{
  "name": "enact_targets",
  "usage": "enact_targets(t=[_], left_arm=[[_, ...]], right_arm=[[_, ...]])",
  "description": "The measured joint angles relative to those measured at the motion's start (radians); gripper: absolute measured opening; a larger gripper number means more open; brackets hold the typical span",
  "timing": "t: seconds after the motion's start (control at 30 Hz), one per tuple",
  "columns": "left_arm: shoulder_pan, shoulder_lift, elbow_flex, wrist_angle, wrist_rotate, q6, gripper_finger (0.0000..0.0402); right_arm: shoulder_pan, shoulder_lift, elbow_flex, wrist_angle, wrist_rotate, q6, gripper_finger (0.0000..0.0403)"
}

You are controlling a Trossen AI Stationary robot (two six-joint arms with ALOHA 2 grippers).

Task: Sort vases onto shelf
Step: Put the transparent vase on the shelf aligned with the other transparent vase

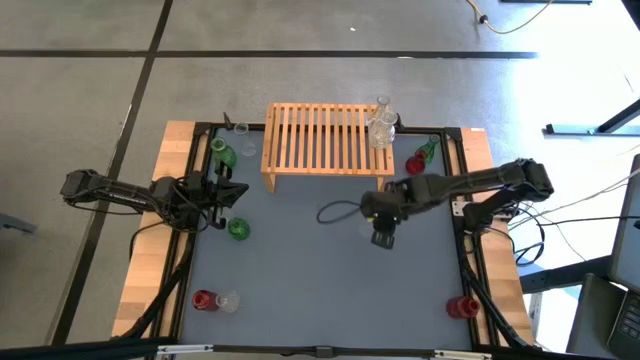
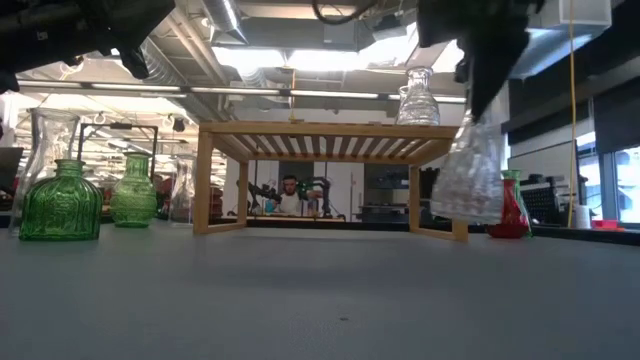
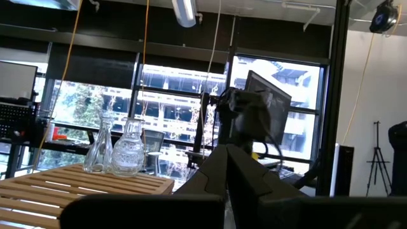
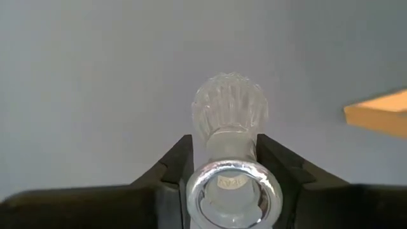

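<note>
The shelf [image 1: 320, 140] is a light-wood slatted rack at the table's far middle, standing on its short legs. Two clear vases [image 1: 380, 125] stand on its far right corner. My right gripper [image 1: 383, 230] hovers over the grey mat in front of the shelf's right end, shut on a clear ribbed vase [image 2: 468, 175]. My left gripper [image 1: 228, 193] waits shut at the table's left, touching nothing. Green vases [image 1: 238, 229] [image 1: 222, 153] stand on the mat near it. My right gripper pinches the clear vase's narrow neck [image 4: 230, 143], just below its round rim [image 4: 232, 191], between its two fingers [image 4: 180, 164]. The fingers come from above, pointing steeply down. The vase hangs below them, slightly tilted, its ribbed body [image 4: 229, 105] clear of the mat.
A red vase and a green one [image 1: 420, 158] stand right of the shelf. A clear vase [image 1: 243, 140] is at the shelf's left. A red and a clear one [image 1: 215, 300] sit near left, another red one [image 1: 462, 306] near right. The mat's middle [image 1: 320, 270] is bare.
</note>
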Motion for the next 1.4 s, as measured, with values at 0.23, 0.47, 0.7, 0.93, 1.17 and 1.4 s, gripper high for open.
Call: enact_targets(t=[0.23, 0.47, 0.7, 0.93, 1.17, 1.4], left_arm=[[0.000, 0.000, 0.000, 0.000, 0.000, 0.005, 0.0002], [0.000, 0.000, 0.000, 0.004, 0.000, 0.005, 0.0002], [0.000, 0.000, 0.000, 0.006, 0.000, 0.005, 0.0002], [0.000, 0.000, 0.000, 0.006, 0.000, 0.005, 0.0002], [0.000, 0.000, 0.000, 0.006, 0.000, 0.005, 0.0002], [0.000, 0.000, 0.000, 0.000, 0.000, 0.004, 0.0002]], right_arm=[[-0.062, 0.005, -0.005, 0.022, -0.050, -0.046, 0.0133], [-0.059, 0.042, -0.032, 0.044, -0.077, -0.056, 0.0128], [-0.059, 0.085, -0.031, 0.058, -0.085, -0.066, 0.0155], [-0.059, 0.105, -0.031, 0.133, -0.097, -0.069, 0.0173], [-0.059, 0.104, -0.031, 0.147, -0.104, -0.071, 0.0231], [-0.058, 0.082, 0.043, 0.055, -0.116, -0.074, 0.0256]])
